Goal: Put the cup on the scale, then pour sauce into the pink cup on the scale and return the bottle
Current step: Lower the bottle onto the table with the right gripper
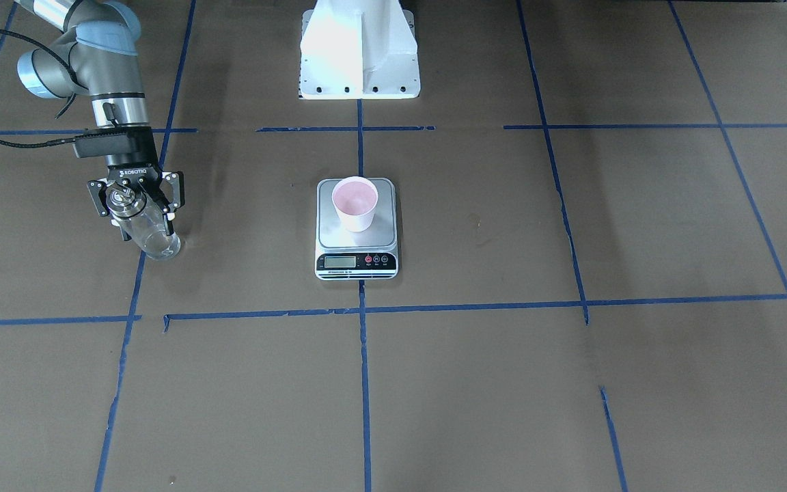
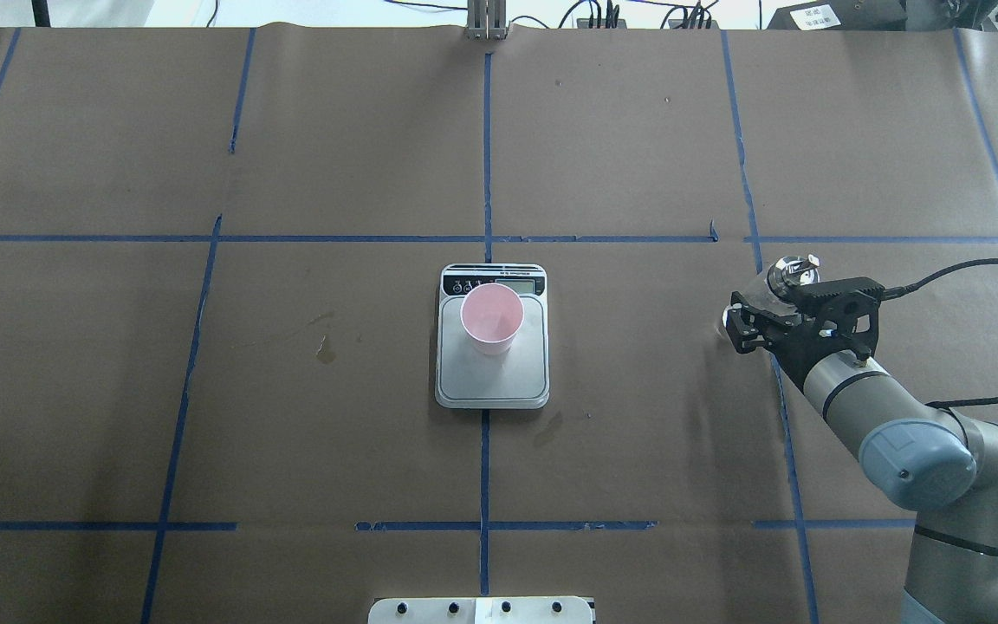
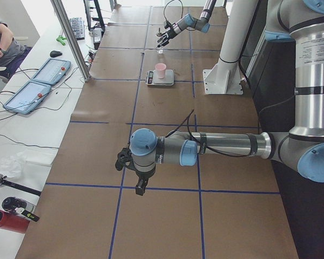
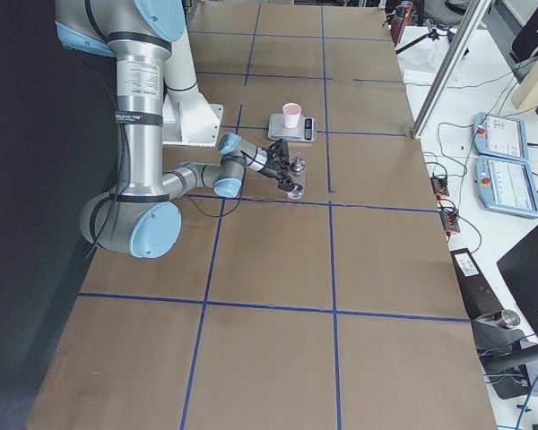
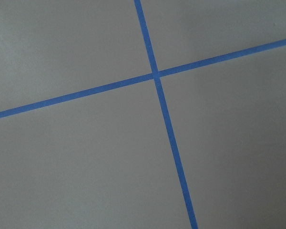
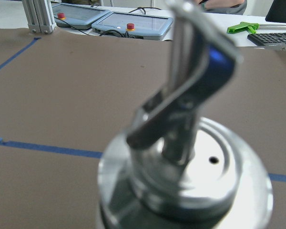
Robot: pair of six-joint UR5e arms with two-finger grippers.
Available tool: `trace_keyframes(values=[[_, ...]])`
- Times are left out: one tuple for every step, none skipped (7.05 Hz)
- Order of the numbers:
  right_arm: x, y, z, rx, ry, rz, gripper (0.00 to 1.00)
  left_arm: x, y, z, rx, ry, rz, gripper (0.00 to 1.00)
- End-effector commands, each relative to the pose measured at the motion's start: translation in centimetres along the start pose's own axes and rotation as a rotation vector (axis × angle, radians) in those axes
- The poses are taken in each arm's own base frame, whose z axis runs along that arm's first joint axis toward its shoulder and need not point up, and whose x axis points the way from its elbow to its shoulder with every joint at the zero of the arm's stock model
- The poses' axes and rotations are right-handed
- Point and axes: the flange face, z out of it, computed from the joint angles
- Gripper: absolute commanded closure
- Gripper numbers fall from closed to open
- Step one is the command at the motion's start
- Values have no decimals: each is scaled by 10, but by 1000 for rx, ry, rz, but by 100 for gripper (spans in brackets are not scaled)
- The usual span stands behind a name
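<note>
The cup [image 1: 354, 203] sits on the scale [image 1: 330, 237], mid-frame. At centre left the right gripper [image 1: 142, 213] is opening to release the bottle [image 1: 153, 238], which is low by the counter [image 1: 503, 383]. It is letting go: next it must open wider and leave the bottle standing. The left gripper [image 3: 125, 160] is open.

Silver right arm [image 1: 118, 102] has pale-blue caps [image 1: 110, 31], black cable [image 1: 38, 144] and seemingly lettered black pincer [image 1: 148, 225].

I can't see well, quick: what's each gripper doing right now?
Left gripper: open, empty.
Right gripper: opening, releasing the bottle.
</note>
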Motion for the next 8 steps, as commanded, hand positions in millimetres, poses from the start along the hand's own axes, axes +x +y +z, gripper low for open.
trace_keyframes(values=[[0, 0, 0, -1, 0, 0, 8, 0, 0, 0, 0, 0, 0, 0], [-1, 0, 0, 0, -1, 2, 0, 0, 0, 0, 0, 0, 0, 0], [-1, 0, 0, 0, -1, 0, 0, 0, 0, 0, 0, 0, 0, 0], [1, 1, 1, -1, 1, -1, 0, 0, 0, 0, 0, 0, 0, 0], [1, 1, 0, -1, 1, 0, 0, 0, 0, 0, 0, 0, 0, 0], [3, 3, -1, -4, 1, -3, 0, 0, 0, 0, 0, 0, 0, 0], [1, 7, -3, -10, -5, -6, 0, 0, -1, 0, 1, 0, 1, 0], [-2, 14, -6, -13, -18, 7, 0, 1, -1, -1, 2, 0, 2, 0]])
